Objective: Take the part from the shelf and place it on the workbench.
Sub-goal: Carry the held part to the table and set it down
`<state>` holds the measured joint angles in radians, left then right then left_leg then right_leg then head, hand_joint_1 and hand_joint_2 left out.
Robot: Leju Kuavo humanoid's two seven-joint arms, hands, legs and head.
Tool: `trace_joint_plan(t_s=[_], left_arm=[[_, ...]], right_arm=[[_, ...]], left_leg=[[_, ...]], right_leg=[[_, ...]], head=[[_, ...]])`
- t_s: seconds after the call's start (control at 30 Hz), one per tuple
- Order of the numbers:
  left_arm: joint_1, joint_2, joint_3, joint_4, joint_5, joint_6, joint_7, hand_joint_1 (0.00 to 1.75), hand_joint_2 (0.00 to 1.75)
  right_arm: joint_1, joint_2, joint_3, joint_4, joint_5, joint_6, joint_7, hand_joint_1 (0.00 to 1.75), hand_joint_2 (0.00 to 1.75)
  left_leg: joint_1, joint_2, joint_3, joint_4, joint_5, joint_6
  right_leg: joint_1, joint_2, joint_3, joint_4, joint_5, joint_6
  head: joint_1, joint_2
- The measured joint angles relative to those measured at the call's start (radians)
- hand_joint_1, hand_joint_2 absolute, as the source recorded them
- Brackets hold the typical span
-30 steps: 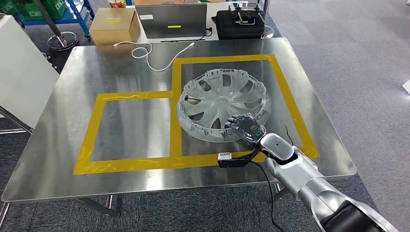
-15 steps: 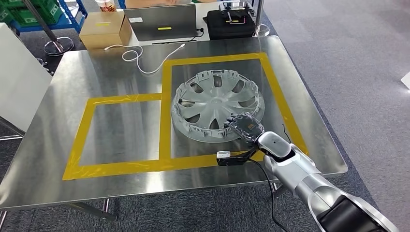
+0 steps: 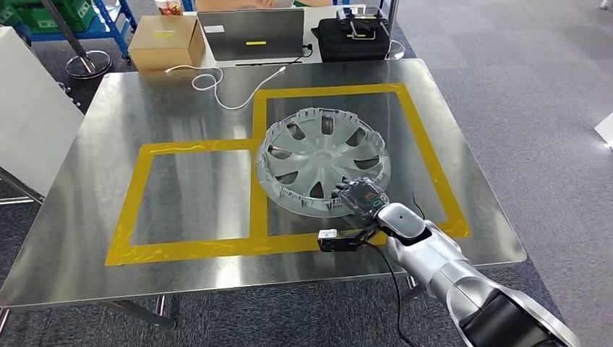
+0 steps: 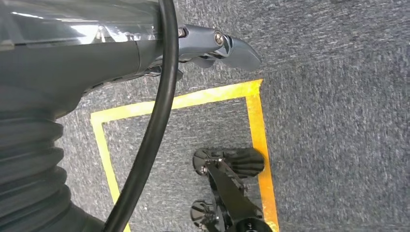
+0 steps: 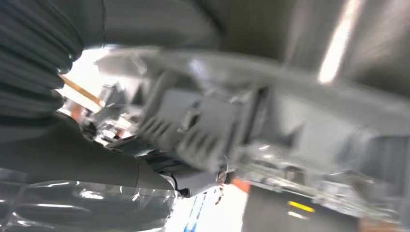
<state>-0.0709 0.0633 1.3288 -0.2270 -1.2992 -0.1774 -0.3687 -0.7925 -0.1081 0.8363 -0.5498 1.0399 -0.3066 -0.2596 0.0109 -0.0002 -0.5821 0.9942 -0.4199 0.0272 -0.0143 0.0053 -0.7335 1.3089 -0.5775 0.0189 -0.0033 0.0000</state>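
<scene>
Wheel cover [image 3: 323, 160] lies on steel workbench [image 3: 87, 217], inside right-hand yellow tape frame [image 3: 258, 188], toward near-right part of top, inner ribbed side up. Right hand [image 3: 361, 196] grips cover's near rim, fingers over edge; wrist view blurred, rim [image 5: 270, 125] close against hand. Left hand [image 4: 212, 48] hangs over carpet w/ yellow floor marking [image 4: 256, 125]; holds nothing visible, can't tell if open or closed. White cable [image 3: 224, 83] near far edge. Laptop [image 3: 253, 32], cardboard box [image 3: 166, 40], black case [image 3: 358, 32] beyond far edge.
</scene>
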Motion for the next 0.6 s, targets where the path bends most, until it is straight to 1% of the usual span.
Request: trace_joint_plan(t_s=[0.03,0.07,0.13,0.17,0.2,0.23,0.27,0.3,0.33,0.37,0.4,0.43,0.47,0.5,0.53,0.57,0.6], left_arm=[[0.001,0.0,-0.001,0.0,-0.001,0.0,-0.002,0.0,1.75],[0.003,0.0,-0.003,0.0,-0.002,0.0,-0.007,0.0,1.75],[0.005,0.0,-0.009,0.0,-0.008,0.004,-0.028,0.0,1.75],[0.006,0.0,-0.012,0.0,-0.01,0.008,-0.039,0.0,1.75],[0.006,0.0,-0.014,0.0,-0.012,0.011,-0.048,0.0,1.75],[0.006,0.0,-0.016,0.0,-0.012,0.014,-0.051,0.0,1.75],[0.006,0.0,-0.017,0.0,-0.013,0.016,-0.053,0.0,1.75],[0.006,0.0,-0.017,0.0,-0.013,0.016,-0.054,0.0,1.75],[0.006,0.0,-0.018,0.0,-0.013,0.016,-0.055,0.0,1.75],[0.007,0.0,-0.018,0.001,-0.013,0.016,-0.055,0.0,1.31],[0.008,0.001,-0.019,0.001,-0.013,0.017,-0.055,0.0,0.87],[0.01,0.001,-0.019,0.001,-0.013,0.017,-0.055,0.0,0.44],[0.011,0.0,-0.02,0.001,-0.013,0.017,-0.055,0.0,0.0],[0.011,0.0,-0.02,0.001,-0.013,0.017,-0.055,0.0,0.0],[0.011,0.001,-0.021,0.001,-0.013,0.017,-0.054,0.0,0.0],[0.01,0.002,-0.022,0.001,-0.013,0.018,-0.054,0.0,0.0],[0.01,0.002,-0.023,0.001,-0.013,0.018,-0.053,0.0,0.0]], right_arm=[[0.0,0.0,0.0,0.003,-0.002,-0.001,0.002,0.0,0.0],[-0.003,0.0,0.0,0.008,-0.007,-0.002,0.005,0.0,0.0],[-0.015,0.0,0.0,0.028,-0.021,-0.005,0.013,0.0,0.0],[-0.021,0.0,0.0,0.037,-0.027,-0.006,0.017,0.0,0.0],[-0.025,0.0,0.0,0.045,-0.03,-0.007,0.02,0.0,0.0],[-0.027,0.001,0.0,0.048,-0.03,-0.007,0.023,0.0,0.0],[-0.029,0.001,0.0,0.051,-0.03,-0.007,0.025,0.0,0.0],[-0.03,0.001,0.0,0.053,-0.03,-0.007,0.026,0.0,0.0],[-0.03,0.001,0.0,0.056,-0.03,-0.007,0.026,0.0,0.0],[-0.03,0.001,0.0,0.06,-0.03,-0.007,0.026,0.0,0.0],[-0.029,0.001,0.0,0.064,-0.03,-0.007,0.026,0.0,0.0],[-0.028,0.001,0.0,0.068,-0.03,-0.006,0.026,0.0,0.0],[-0.027,0.001,0.0,0.072,-0.03,-0.006,0.027,0.0,0.0],[-0.027,0.001,0.0,0.074,-0.029,-0.005,0.029,0.0,0.0],[-0.026,0.001,0.0,0.077,-0.029,-0.004,0.033,0.0,0.0],[-0.027,0.001,0.0,0.08,-0.028,-0.002,0.041,0.0,0.0],[-0.027,0.001,0.0,0.083,-0.026,-0.001,0.053,0.0,0.0]], left_leg=[[0.0,0.0,0.0,0.001,0.0,0.0],[0.001,0.0,0.001,0.003,-0.001,-0.002],[-0.002,-0.002,0.0,0.012,-0.007,-0.016],[-0.002,-0.003,0.001,0.014,-0.01,-0.025],[-0.002,-0.004,0.002,0.016,-0.012,-0.035],[0.0,-0.004,0.002,0.019,-0.015,-0.04],[0.001,-0.003,-0.003,0.033,-0.027,-0.046],[0.002,-0.003,-0.017,0.068,-0.05,-0.05],[0.003,-0.003,-0.041,0.123,-0.082,-0.054],[0.004,-0.003,-0.073,0.192,-0.117,-0.058],[0.004,-0.003,-0.102,0.256,-0.142,-0.06],[0.004,-0.003,-0.121,0.295,-0.151,-0.06],[0.004,-0.003,-0.12,0.295,-0.139,-0.06],[0.004,-0.003,-0.1,0.252,-0.108,-0.057],[0.004,-0.003,-0.066,0.182,-0.07,-0.053],[0.002,-0.003,-0.032,0.111,-0.041,-0.049],[0.0,-0.003,-0.007,0.057,-0.024,-0.044]], right_leg=[[-0.001,0.0,0.006,-0.012,0.011,0.001],[-0.003,-0.001,0.028,-0.057,0.038,0.001],[-0.003,-0.002,0.097,-0.197,0.097,-0.008],[-0.001,-0.002,0.128,-0.258,0.119,-0.014],[0.001,-0.002,0.142,-0.288,0.125,-0.023],[0.001,-0.002,0.145,-0.292,0.127,-0.03],[-0.001,-0.003,0.147,-0.296,0.13,-0.036],[-0.003,-0.005,0.149,-0.299,0.133,-0.042],[-0.004,-0.006,0.15,-0.301,0.133,-0.045],[-0.004,-0.006,0.15,-0.301,0.133,-0.047],[-0.003,-0.006,0.149,-0.301,0.133,-0.047],[-0.002,-0.006,0.149,-0.3,0.133,-0.048],[-0.001,-0.005,0.149,-0.3,0.132,-0.048],[-0.001,-0.004,0.151,-0.299,0.132,-0.047],[-0.001,-0.003,0.153,-0.298,0.13,-0.046],[0.002,-0.002,0.153,-0.297,0.129,-0.043],[0.003,-0.001,0.152,-0.296,0.128,-0.039]], head=[[0.0,0.0],[0.0,0.0],[-0.001,0.0],[-0.002,0.0],[-0.002,0.0],[-0.002,0.0],[-0.004,0.0],[-0.006,0.0],[-0.008,0.0],[-0.01,0.0],[-0.01,0.0],[-0.01,0.0],[-0.01,0.0],[-0.01,0.0],[-0.01,0.0],[-0.01,0.0],[-0.01,0.0]])
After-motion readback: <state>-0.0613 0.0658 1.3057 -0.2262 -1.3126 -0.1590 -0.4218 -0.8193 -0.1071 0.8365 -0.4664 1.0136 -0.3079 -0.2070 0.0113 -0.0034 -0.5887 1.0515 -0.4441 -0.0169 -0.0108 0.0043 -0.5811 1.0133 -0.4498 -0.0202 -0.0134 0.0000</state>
